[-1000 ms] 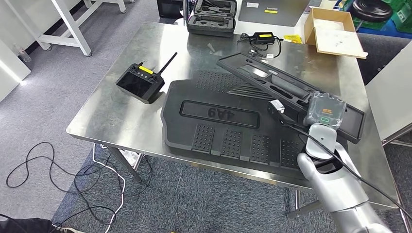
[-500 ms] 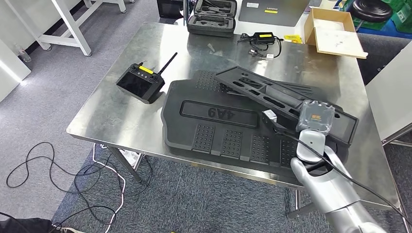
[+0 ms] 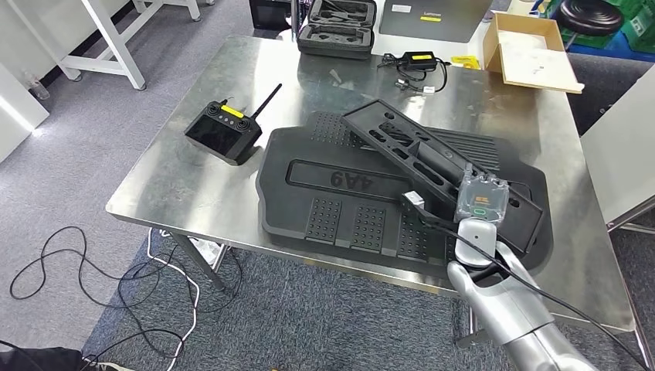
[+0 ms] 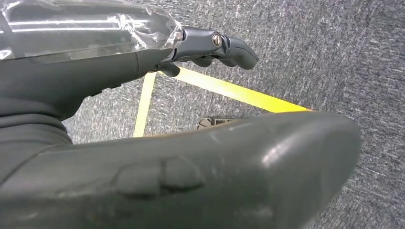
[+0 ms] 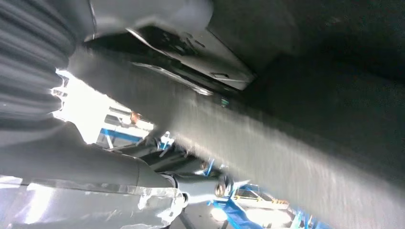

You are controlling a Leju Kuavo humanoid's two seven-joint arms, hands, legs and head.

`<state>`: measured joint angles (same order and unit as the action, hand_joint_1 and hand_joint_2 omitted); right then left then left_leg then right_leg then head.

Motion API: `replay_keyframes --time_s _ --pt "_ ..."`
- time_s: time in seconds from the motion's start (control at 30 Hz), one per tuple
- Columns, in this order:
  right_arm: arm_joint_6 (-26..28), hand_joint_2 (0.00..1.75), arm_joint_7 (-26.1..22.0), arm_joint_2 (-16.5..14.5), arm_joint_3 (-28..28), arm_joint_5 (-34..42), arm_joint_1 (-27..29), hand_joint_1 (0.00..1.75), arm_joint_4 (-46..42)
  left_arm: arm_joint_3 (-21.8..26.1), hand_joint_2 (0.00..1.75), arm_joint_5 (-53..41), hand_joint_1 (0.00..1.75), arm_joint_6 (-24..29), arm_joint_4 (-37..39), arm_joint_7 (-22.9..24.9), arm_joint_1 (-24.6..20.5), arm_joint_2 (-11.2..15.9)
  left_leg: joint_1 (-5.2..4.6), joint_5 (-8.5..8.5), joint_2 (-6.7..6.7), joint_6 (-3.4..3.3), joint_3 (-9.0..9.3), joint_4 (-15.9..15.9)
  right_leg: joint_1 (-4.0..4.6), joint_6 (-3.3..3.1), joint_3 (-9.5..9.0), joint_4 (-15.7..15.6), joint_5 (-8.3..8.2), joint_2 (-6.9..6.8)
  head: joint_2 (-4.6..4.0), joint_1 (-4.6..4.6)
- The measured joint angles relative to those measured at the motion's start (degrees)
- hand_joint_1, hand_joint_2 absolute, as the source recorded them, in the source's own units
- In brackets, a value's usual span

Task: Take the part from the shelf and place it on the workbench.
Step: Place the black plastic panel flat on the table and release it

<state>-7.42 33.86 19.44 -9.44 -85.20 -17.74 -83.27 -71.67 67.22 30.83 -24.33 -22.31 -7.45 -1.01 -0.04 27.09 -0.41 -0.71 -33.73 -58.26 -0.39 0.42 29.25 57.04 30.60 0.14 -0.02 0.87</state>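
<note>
Since a second earlier, right arm had swung the long black part (image 3: 440,166) leftward and nearer, over the ribbed black panel (image 3: 340,209) marked "4A9", centre frame. Right hand (image 3: 432,202) gripped the part's near end; finger detail could not be told. Left hand (image 4: 215,45) hung over grey carpet with yellow tape (image 4: 229,90), fingers open, holding nothing. Steel workbench (image 3: 185,193); black remote controller (image 3: 224,131) at left.
</note>
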Motion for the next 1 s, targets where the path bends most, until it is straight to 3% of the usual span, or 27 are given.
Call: replay_keyframes --time_s 0.23,0.7,0.9,1.0 --pt "1.3 0.0 0.0 -0.1 -2.0 2.3 -2.3 0.0 -1.2 0.0 0.0 1.2 0.0 0.0 0.0 -1.0 0.5 0.0 -0.01 0.0 0.0 0.0 0.09 0.0 0.0 0.0 -0.09 0.0 0.0 0.01 0.0 0.0" --pt "-2.5 0.0 0.0 -0.1 -6.2 6.4 -5.7 0.0 -5.9 0.0 0.0 2.2 0.0 0.0 0.0 -1.4 0.8 0.0 0.0 0.0 -0.01 0.0 0.15 0.0 0.0 0.0 -0.14 0.0 0.0 0.0 0.0 -0.04" --pt "-15.3 0.0 0.0 -0.2 -7.6 11.7 -6.7 0.0 -10.2 0.0 0.0 3.7 0.0 0.0 0.0 -1.7 0.8 0.0 -0.01 0.0 -0.01 0.0 0.16 0.0 0.0 0.0 -0.16 0.0 0.0 -0.01 0.0 -0.04" --pt "-28.7 0.0 0.0 -0.4 -8.2 18.6 -7.7 0.0 -14.3 0.0 0.0 4.6 0.0 -0.3 0.0 -2.1 0.9 0.0 0.0 0.0 0.01 0.0 0.18 0.0 0.0 0.0 -0.16 0.0 0.0 0.01 0.0 -0.06"
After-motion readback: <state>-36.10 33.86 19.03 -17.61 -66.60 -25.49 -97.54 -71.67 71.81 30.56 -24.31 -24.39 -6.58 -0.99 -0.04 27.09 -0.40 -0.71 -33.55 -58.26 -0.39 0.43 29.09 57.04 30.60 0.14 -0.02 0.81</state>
